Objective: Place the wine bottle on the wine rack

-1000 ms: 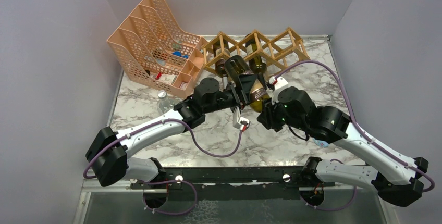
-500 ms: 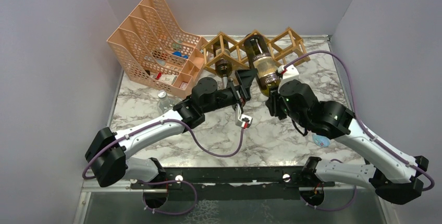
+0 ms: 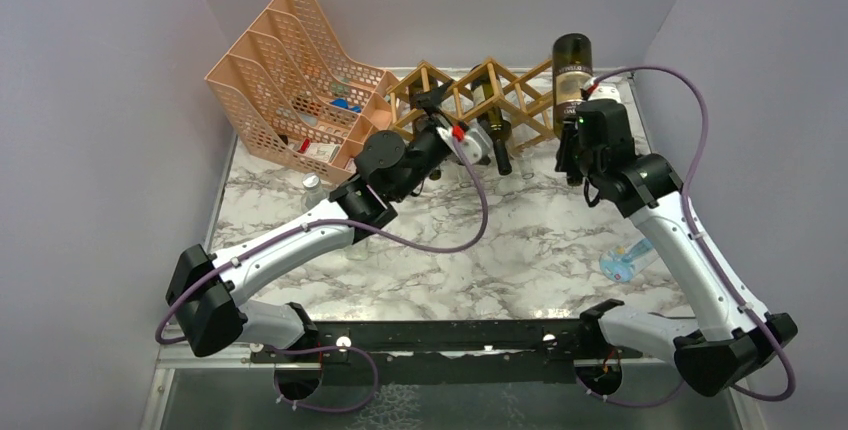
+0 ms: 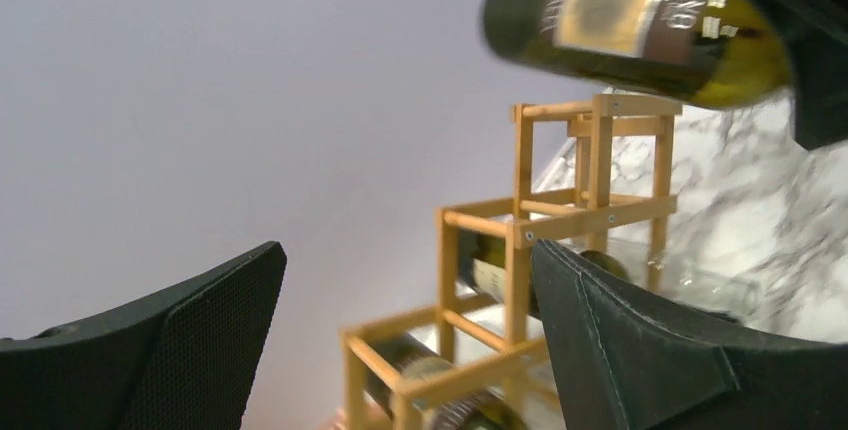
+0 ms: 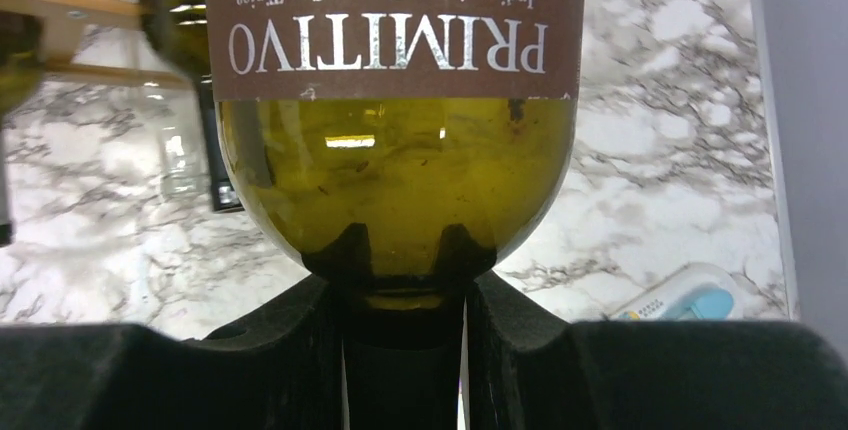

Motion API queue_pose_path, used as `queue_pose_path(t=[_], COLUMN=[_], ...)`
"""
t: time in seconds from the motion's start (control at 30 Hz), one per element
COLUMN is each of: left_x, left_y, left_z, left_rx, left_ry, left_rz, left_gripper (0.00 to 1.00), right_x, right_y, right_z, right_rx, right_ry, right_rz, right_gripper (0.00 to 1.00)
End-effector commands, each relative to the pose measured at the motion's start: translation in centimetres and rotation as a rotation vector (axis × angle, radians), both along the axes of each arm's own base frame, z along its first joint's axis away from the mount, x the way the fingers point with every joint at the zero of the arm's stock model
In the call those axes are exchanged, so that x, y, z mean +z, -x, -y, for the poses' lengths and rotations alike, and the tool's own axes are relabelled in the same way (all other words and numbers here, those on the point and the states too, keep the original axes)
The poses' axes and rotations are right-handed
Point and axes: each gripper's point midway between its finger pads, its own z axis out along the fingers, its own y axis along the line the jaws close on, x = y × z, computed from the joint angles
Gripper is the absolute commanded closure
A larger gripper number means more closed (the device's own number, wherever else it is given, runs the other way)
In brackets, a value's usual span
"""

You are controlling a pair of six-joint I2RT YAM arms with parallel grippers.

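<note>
Currently right end effector [image 5: 403, 280] clamped on wine bottle [image 3: 571, 75] neck, wine rack [image 3: 520, 85] just left of it; left end effector [image 4: 405, 250] wide open, empty, rack straight ahead.

Wine bottle [image 3: 572, 75]: dk olive-green glass; label [image 5: 392, 20] brown w/ silver lettering, gold patch.
Wine rack [image 3: 520, 85]: lt-brown wood, diamond lattice.
File organizer [image 3: 290, 80]: peach, perforated grid.
Table [image 3: 520, 250]: white marble, grey veining.
Arms [image 3: 280, 250]: white + black; cables [image 3: 487, 208] purple.
Small item [image 3: 625, 262]: blue/white.
</note>
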Motion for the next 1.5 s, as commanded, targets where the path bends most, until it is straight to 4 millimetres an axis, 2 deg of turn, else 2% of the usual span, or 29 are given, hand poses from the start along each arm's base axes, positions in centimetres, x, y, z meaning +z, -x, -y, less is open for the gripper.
queue_pose_path(t=[0.0, 0.07, 0.17, 0.27, 0.4, 0.5, 0.73, 0.9, 1.17, 1.47], left_x=[0.0, -1.1, -2.7, -4.8, -6.9, -8.2, -8.6, -8.4, -8.6, -8.9], left_y=[-1.9, -1.6, -1.0, -0.2, 0.9, 1.2, 2.6, 3.3, 3.5, 3.5], left_z=[-3.7, -4.3, -5.2, -5.1, -4.9, -5.9, -6.7, -6.9, -7.2, -7.2], left_rx=[0.196, 0.211, 0.249, 0.257, 0.26, 0.321, 0.303, 0.268, 0.261, 0.263], left_ry=[0.528, 0.589, 0.664, 0.62, 0.549, 0.506, 0.453, 0.443, 0.421, 0.423], left_rz=[-0.427, -0.52, -0.662, -0.771, -0.864, -0.906, -0.924, -0.909, -0.896, -0.892], left_gripper=[0.01, 0.01, 0.01, 0.01, 0.01, 0.01, 0.01, 0.01, 0.01, 0.01], right_x=[1.8, 0.3, -0.9, -2.1, -5.1, -6.9, -9.4, -10.2, -9.5, -9.8], right_y=[-0.6, 0.2, 1.7, 2.9, 3.9, 4.1, 3.9, 3.6, 2.5, 1.0], right_z=[1.6, 3.0, 4.2, 4.9, 4.5, 4.0, 3.2, 1.7, 1.7, 1.5], right_rx=[-0.041, -0.094, -0.149, -0.193, -0.199, -0.195, -0.201, -0.12, -0.095, -0.067], right_ry=[-0.062, -0.059, -0.068, -0.076, -0.102, -0.123, -0.162, -0.181, -0.139, -0.091], right_rz=[0.098, 0.072, 0.052, 0.027, -0.05, -0.082, -0.125, -0.155, -0.144, -0.146], right_gripper=[0.99, 0.99, 0.99, 0.99, 0.99, 0.99, 0.99, 0.99, 0.99, 0.99])
